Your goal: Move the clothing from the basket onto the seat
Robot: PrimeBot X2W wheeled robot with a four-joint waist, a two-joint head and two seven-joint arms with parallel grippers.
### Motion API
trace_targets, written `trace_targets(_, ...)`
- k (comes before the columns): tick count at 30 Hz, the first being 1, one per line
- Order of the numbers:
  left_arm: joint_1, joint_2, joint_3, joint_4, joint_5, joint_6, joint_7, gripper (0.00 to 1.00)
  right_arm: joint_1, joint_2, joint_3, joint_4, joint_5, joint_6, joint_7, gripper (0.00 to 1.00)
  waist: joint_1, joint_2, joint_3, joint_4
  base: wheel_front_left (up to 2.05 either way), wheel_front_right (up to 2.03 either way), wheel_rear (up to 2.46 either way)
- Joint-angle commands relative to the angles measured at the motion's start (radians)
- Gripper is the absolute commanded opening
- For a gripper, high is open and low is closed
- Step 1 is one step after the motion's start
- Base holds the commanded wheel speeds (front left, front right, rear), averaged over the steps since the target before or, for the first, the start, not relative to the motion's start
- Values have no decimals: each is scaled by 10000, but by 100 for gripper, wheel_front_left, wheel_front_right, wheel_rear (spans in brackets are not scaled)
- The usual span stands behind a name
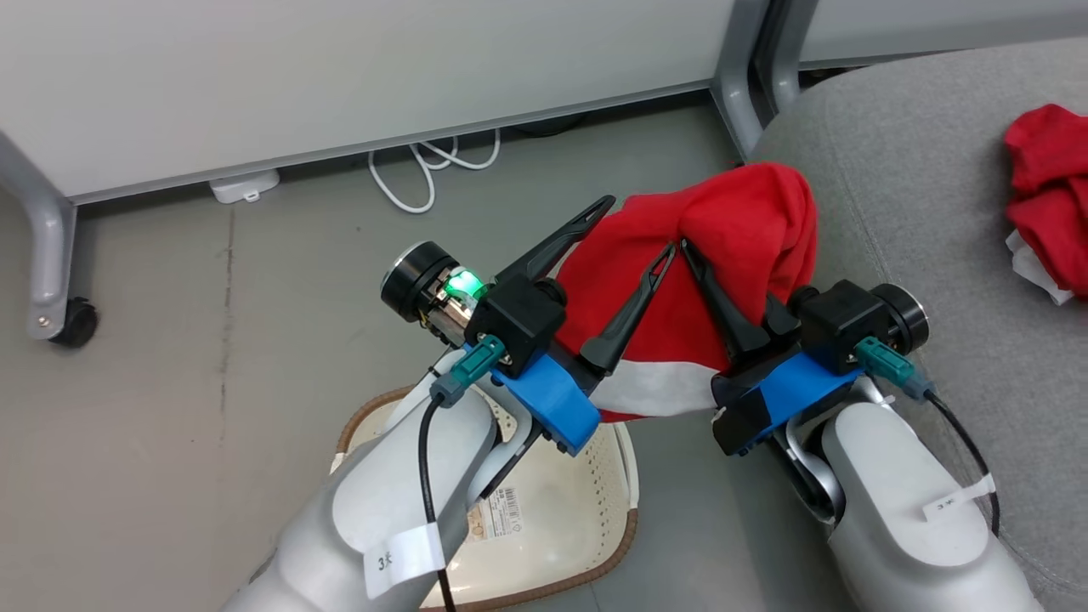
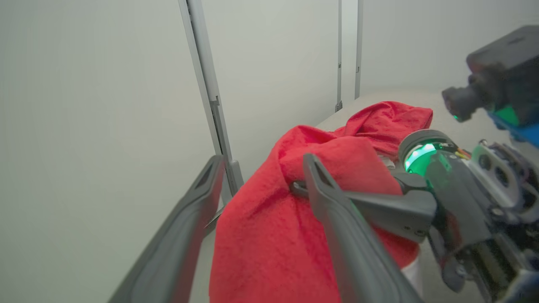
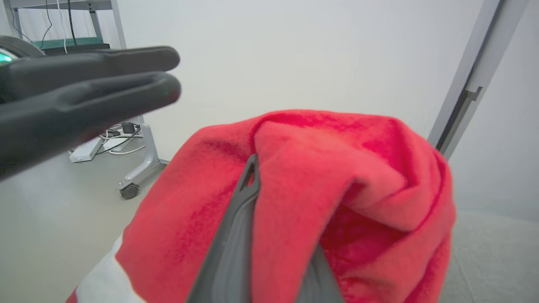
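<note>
A white tag (image 1: pixel 399 557) on the left arm's cable reads "3" plus an unclear mark. The right arm's tag (image 1: pixel 956 503) is too small to read. The barcode sticker (image 1: pixel 503 510) on the basket (image 1: pixel 631 531) floor has print too fine to read.

Fuzzy red cloth garment (image 1: pixel 731 229), grey woven fabric seat (image 1: pixel 918 195), perforated smooth cream plastic basket (image 1: pixel 618 467) with paper sticker (image 1: pixel 501 510), smooth matt grey floor (image 1: pixel 212 382)

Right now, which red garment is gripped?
The garment between the two arms, pinched in the shut right gripper at the edge of the seat. The other garment lies loose on the seat, far right, untouched.
</note>
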Motion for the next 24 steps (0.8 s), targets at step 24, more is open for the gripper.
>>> trace_targets(24, -525, 501, -1321, 556, -235, -21, -44, 100, 963, 401, -3064, -1077, -342, 1, -6, 0, 0, 0, 1295, -2660, 0, 0, 0)
